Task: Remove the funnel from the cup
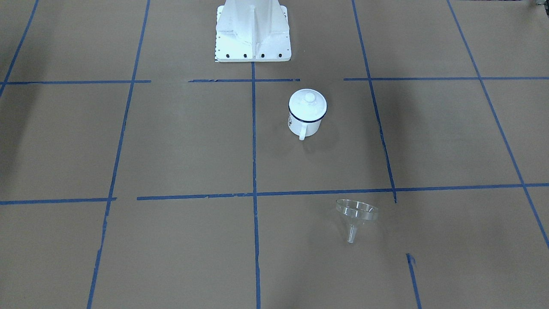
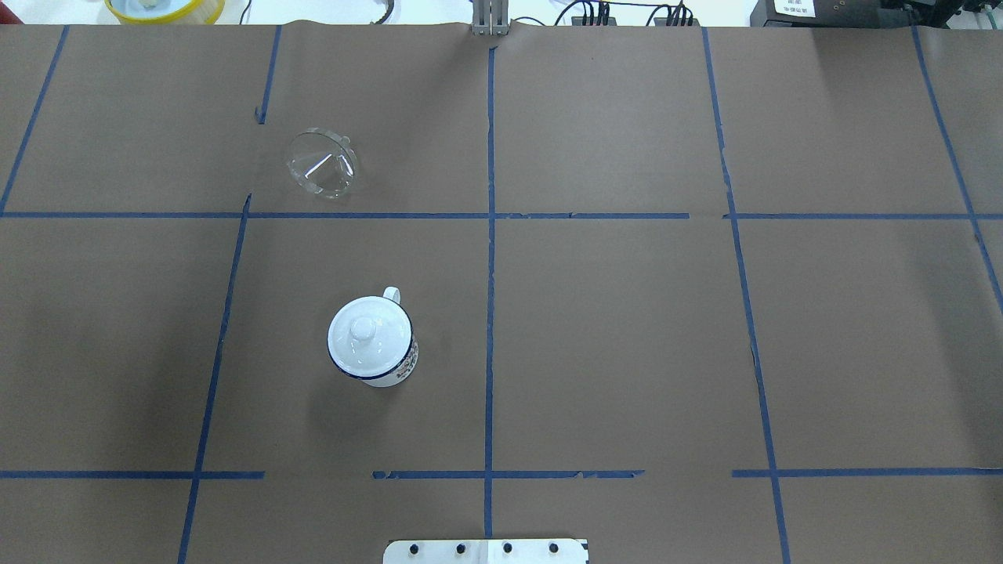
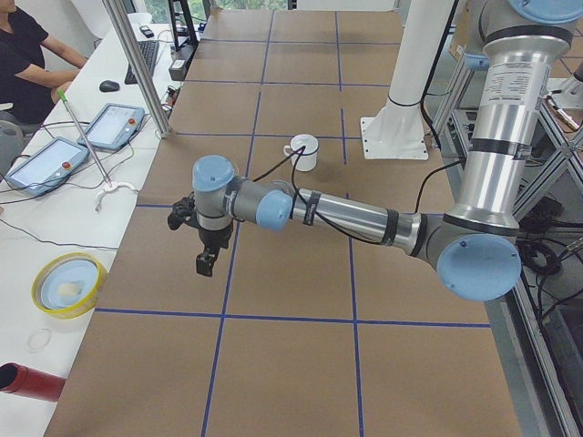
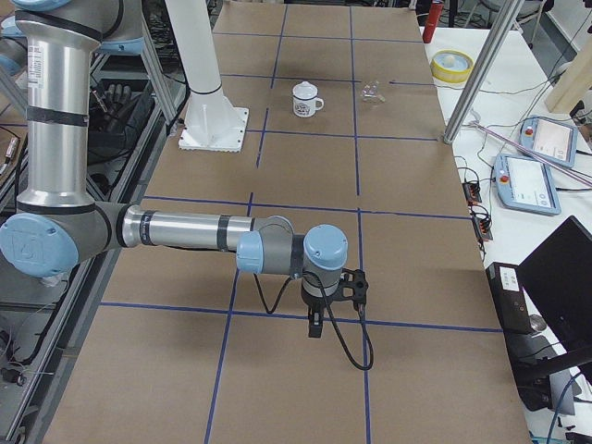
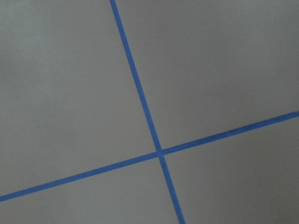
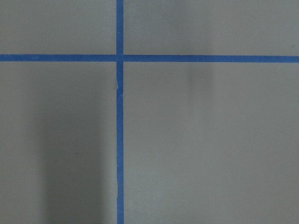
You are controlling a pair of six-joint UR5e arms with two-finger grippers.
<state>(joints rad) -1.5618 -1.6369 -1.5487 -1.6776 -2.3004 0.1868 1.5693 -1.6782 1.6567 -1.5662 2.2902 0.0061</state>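
The cup [image 1: 305, 123] stands upright near the robot's base, handle towards the far edge, with a white domed lid [image 1: 307, 104] on top; it also shows in the overhead view [image 2: 405, 366]. The clear funnel [image 1: 356, 214] lies on its side on the paper, well apart from the cup, and shows in the overhead view [image 2: 323, 163] too. My left gripper [image 3: 207, 262] shows only in the exterior left view, well above the table's left end, and it is open. My right gripper [image 4: 315, 326] shows only in the exterior right view, far from both, open. Both wrist views show only paper and tape.
The robot's white base [image 1: 253, 34] stands at the table's near edge. A yellow bowl [image 3: 66, 284], a red cylinder [image 3: 32, 382], control tablets [image 3: 46, 164] and a metal post [image 3: 137, 64] are on the operators' side table. A seated person [image 3: 18, 55] is beyond it.
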